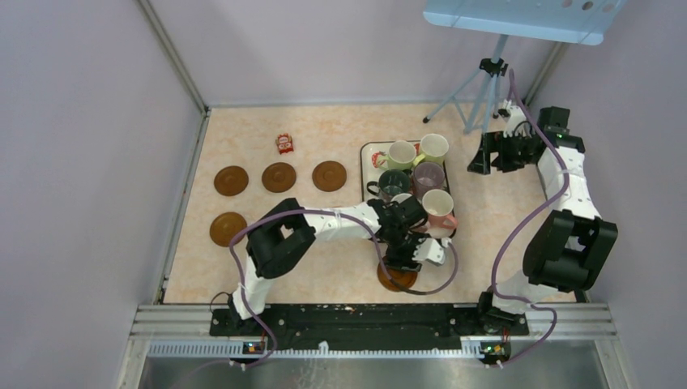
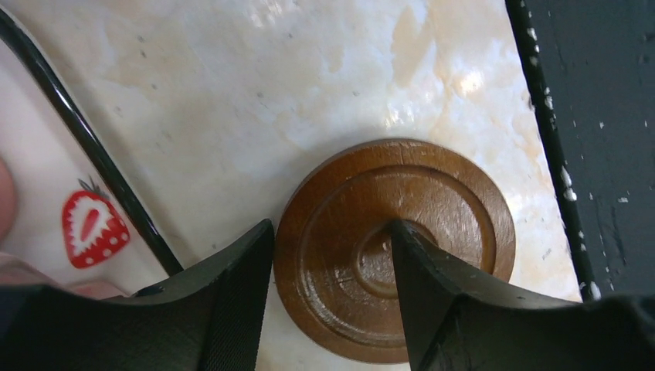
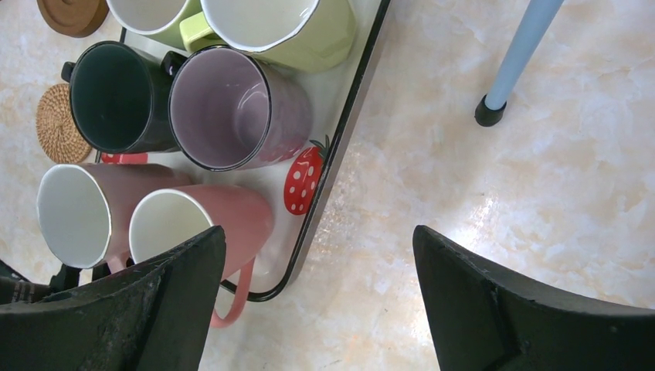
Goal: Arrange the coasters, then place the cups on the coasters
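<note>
A dark brown coaster [image 2: 432, 193] lies flat on the table near the front edge, just off the tray's near corner. My left gripper [image 2: 330, 232] hovers low over it, open. One finger stands beside the coaster's left rim and the other over its centre. In the top view the gripper [image 1: 403, 258] covers only the back part of that coaster [image 1: 397, 279]. Several more brown coasters [image 1: 279, 177] lie at the left. The cups sit on the tray [image 3: 340, 154]: dark green [image 3: 116, 97], purple [image 3: 232, 108], pink [image 3: 224, 212], yellow-green [image 3: 293, 31]. My right gripper [image 3: 317, 309] is open over bare table right of the tray.
A woven tan coaster [image 3: 55, 124] lies left of the tray. A small red packet [image 1: 284, 143] sits at the back. A tripod [image 1: 486, 89] stands at the back right, one leg [image 3: 514, 54] near my right gripper. The black base rail [image 2: 610, 154] borders the table.
</note>
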Tool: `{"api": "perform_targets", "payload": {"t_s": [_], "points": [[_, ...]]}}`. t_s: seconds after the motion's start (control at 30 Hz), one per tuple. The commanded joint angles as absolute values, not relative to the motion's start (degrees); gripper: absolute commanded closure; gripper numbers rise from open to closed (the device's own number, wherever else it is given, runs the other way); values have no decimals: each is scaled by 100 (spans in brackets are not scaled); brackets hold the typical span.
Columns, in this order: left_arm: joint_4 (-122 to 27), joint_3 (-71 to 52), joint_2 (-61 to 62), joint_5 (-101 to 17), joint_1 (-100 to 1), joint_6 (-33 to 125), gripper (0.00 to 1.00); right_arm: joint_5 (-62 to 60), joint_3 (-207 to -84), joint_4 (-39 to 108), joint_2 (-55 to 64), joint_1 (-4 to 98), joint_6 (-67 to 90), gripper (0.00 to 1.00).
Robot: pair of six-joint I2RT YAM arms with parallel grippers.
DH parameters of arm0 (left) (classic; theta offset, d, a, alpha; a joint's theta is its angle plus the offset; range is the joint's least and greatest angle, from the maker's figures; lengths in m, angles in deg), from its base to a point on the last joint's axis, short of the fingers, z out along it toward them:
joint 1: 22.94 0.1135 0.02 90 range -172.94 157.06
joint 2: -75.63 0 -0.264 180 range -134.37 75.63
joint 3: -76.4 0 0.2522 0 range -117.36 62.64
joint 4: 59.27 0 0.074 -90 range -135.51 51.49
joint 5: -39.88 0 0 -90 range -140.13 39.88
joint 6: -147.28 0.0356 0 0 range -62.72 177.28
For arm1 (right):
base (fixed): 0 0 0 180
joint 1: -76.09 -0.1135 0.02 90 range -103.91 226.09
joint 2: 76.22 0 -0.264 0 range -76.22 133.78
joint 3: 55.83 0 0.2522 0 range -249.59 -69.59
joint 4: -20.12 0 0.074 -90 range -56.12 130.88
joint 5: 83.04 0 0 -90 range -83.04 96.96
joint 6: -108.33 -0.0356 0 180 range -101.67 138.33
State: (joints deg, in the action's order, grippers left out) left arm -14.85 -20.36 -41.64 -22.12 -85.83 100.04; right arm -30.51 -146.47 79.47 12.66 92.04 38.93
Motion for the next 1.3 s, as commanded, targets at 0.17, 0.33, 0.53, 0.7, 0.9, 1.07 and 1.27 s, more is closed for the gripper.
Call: {"api": "perform_targets", "payload": {"t_s": [0.17,0.33,0.53,0.7,0.9,1.07,1.27], "points": [[-643,-889,-3494,-2266,-8187,10298,47,-3266,-14788,7941,1207,9250,4057,11],[-614,177,-2700,-2590,-7717,10428,48,-3273,-14790,7947,1211,9246,4048,11],[-425,971,-1907,-3027,-6657,10690,48,-3270,-14755,7959,1196,9247,4003,11],[-100,1323,-1408,-3346,-5493,11391,48,-3293,-14715,7903,1170,9244,3906,11],[303,1408,-1213,-3565,-4151,12357,49,-3294,-14806,7854,1205,9251,3796,11],[17,927,-1611,-3621,-3226,12265,49,-3302,-14848,7808,1207,9251,3684,11],[-199,185,-2080,-3449,-2822,11891,48,-3338,-14855,7742,1215,9247,3546,11]]}}
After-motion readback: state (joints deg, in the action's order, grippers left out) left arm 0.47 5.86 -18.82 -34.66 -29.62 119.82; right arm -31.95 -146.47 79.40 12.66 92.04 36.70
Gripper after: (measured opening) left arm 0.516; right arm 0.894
